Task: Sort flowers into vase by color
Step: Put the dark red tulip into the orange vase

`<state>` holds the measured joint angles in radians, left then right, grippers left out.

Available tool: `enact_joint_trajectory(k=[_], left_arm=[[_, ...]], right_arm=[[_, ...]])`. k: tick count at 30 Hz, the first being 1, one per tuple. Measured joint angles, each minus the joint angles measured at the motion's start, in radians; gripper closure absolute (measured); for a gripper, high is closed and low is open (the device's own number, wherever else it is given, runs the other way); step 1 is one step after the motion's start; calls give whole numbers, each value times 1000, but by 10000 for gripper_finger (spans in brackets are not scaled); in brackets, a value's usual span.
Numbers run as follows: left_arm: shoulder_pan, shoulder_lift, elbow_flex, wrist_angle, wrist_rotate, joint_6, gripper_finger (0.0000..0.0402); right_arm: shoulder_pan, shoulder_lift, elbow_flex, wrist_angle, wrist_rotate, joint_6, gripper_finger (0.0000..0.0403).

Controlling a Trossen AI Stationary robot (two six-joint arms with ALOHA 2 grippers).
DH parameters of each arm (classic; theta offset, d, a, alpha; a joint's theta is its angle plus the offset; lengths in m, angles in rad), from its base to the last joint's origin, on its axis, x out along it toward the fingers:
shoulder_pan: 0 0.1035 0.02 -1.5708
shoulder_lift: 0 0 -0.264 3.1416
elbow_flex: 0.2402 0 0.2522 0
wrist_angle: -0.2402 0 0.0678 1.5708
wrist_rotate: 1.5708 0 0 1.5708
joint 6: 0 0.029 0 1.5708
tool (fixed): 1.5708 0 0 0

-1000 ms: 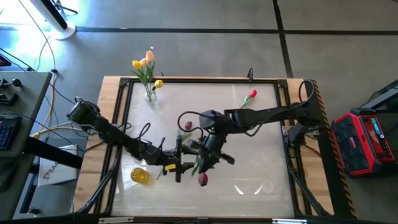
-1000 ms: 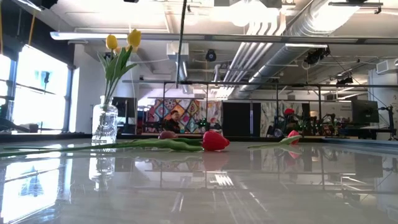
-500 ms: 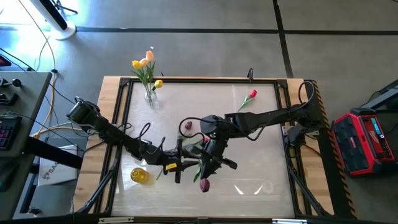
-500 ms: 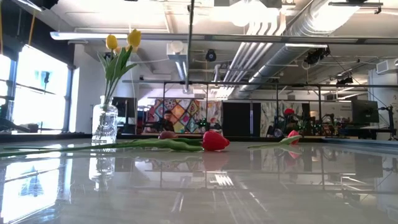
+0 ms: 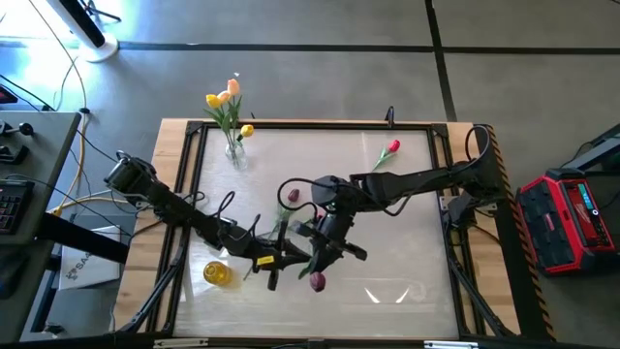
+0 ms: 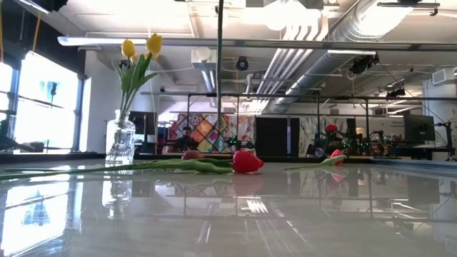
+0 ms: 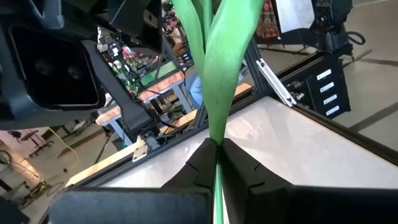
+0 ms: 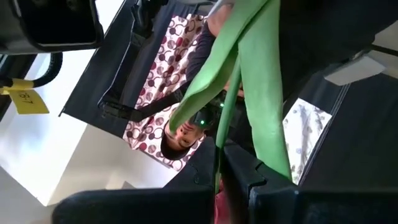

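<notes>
A dark maroon tulip (image 5: 317, 281) is held in the air over the table's middle by both grippers. My right gripper (image 5: 323, 254) is shut on its stem close to the head. My left gripper (image 5: 287, 258) reaches in from the left and is shut on the same stem by the green leaves (image 7: 217, 68). A glass vase (image 5: 233, 150) at the far left corner holds yellow and peach tulips (image 5: 222, 98). Another maroon tulip (image 5: 293, 196) and a red tulip (image 5: 388, 150) lie flat on the table, and a yellow head (image 5: 247, 129) leans out from the vase. My left gripper pinches the green stem just below the leaf bases (image 7: 216, 144) between its two fingers (image 7: 242, 165), coming in about level from the table's left. The leaves stand out past the fingertips, clear of the table. My right gripper pinches the thin stem (image 8: 219, 160) between its two fingers (image 8: 245, 168), next to the long leaves (image 8: 261, 93). It comes from the table's right, slanting a little downward. The flower is clear of the table, its head (image 5: 317, 281) jutting toward the near edge.
A small yellow object (image 5: 217, 273) sits near the table's near left, under my left arm. A black frame rail (image 5: 320, 125) runs round the glossy table top. In the low view the vase (image 6: 121, 140) stands at the left and a red tulip (image 6: 246, 161) lies in the middle.
My left gripper has shut on the stem of the maroon tulip that my right gripper holds, and its wrist has turned a little. Both arms have stayed in place, and the flower remains in the air.
</notes>
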<state>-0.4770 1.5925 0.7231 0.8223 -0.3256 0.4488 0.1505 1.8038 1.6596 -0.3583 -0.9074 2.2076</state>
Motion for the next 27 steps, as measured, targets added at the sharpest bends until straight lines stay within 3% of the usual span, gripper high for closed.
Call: enact_joint_trajectory(k=[11, 19, 27], left_arm=[[0, 0, 0, -24, -2, 7, 401], [0, 0, 0, -73, 0, 44, 401], [0, 0, 0, -82, 0, 51, 401]], right_arm=[[7, 0, 0, 18, 78, -155, 387], [50, 0, 0, -17, 62, -196, 356], [67, 0, 0, -49, 60, -264, 354]])
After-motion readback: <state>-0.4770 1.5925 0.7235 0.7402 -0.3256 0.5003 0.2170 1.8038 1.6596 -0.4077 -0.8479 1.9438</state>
